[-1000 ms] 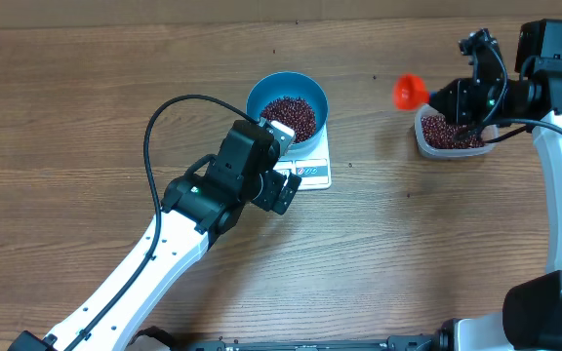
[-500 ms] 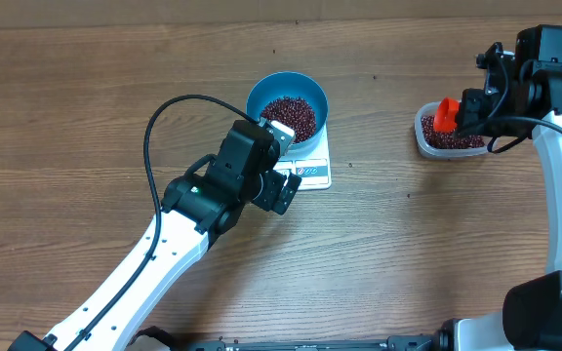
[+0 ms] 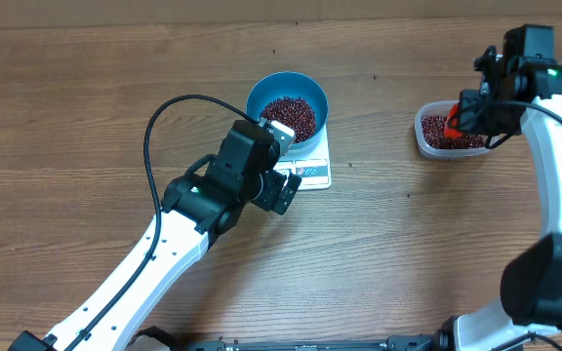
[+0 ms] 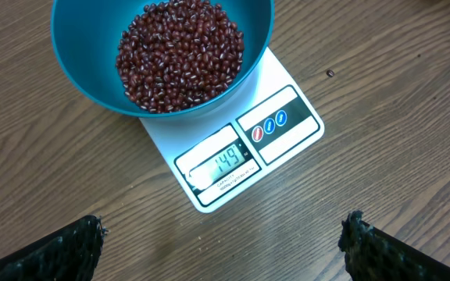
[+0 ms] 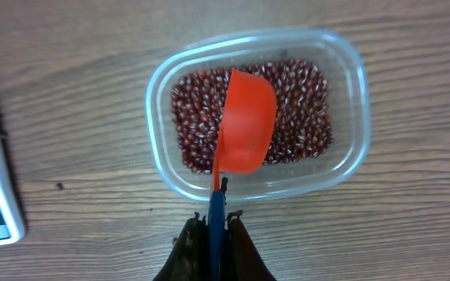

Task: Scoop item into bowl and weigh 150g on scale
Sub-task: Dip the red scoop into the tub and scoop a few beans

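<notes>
The blue bowl [image 3: 288, 86] stands on the white scale [image 3: 314, 172] with a heap of dark red beans [image 3: 291, 115] in it. In the left wrist view the scale [image 4: 286, 147] reads 149 under the bowl [image 4: 73, 55] and its beans [image 4: 180, 51]. My left gripper [image 4: 221, 246] hovers open just in front of the scale, nothing between its fingers. My right gripper [image 5: 217, 226] is shut on the blue handle of an orange scoop [image 5: 247, 121]. The scoop [image 3: 451, 125] hangs over the beans [image 5: 303, 117] in the clear tub [image 5: 351, 74].
The clear tub [image 3: 423, 136] sits at the right of the table. A stray bean [image 4: 330, 73] lies on the wood beside the scale. The left arm's black cable [image 3: 154, 122] loops over the table left of the bowl.
My right gripper has carried the scoop rightward from left of the tub to over the tub's beans. The left arm, bowl and scale have not moved.
</notes>
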`<action>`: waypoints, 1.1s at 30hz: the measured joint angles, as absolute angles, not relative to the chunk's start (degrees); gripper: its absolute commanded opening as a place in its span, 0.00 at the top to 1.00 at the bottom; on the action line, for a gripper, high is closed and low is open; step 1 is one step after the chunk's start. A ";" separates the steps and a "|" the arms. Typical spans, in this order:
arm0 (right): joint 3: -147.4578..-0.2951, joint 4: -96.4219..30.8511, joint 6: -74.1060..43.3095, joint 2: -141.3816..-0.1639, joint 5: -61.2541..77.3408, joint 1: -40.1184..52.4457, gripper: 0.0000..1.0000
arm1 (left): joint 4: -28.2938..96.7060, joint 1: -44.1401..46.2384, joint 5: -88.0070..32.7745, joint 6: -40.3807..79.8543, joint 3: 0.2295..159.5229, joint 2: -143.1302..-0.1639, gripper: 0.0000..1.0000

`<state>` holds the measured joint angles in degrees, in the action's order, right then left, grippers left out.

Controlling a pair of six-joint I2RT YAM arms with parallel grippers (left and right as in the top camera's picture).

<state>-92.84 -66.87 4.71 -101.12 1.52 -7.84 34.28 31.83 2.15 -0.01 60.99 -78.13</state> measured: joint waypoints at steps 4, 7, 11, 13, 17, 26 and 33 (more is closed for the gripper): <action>-92.84 -66.67 4.71 -104.33 1.45 -8.36 0.96 | 34.28 31.83 2.15 -0.01 60.99 -78.13 0.00; -92.84 -65.76 4.71 -104.73 1.43 -9.13 0.96 | 34.28 31.83 2.15 -0.01 60.99 -78.13 0.01; -92.84 -65.14 4.71 -104.75 1.43 -10.22 0.96 | 34.28 31.83 2.15 -0.01 60.99 -78.13 0.00; -92.84 -64.99 4.69 -104.75 1.28 -10.83 0.96 | 34.28 31.83 2.15 -0.01 60.99 -78.13 0.00; -92.68 -62.61 4.75 -104.75 1.23 -10.90 0.96 | 34.28 31.83 2.15 -0.01 60.99 -78.13 0.00; -89.45 -59.83 4.75 -104.75 1.28 -10.90 0.96 | 34.28 31.83 2.15 -0.01 60.99 -78.13 0.00; -89.45 -59.68 4.84 -105.38 4.03 -10.90 0.96 | 34.28 31.83 2.15 -0.01 60.99 -78.13 0.00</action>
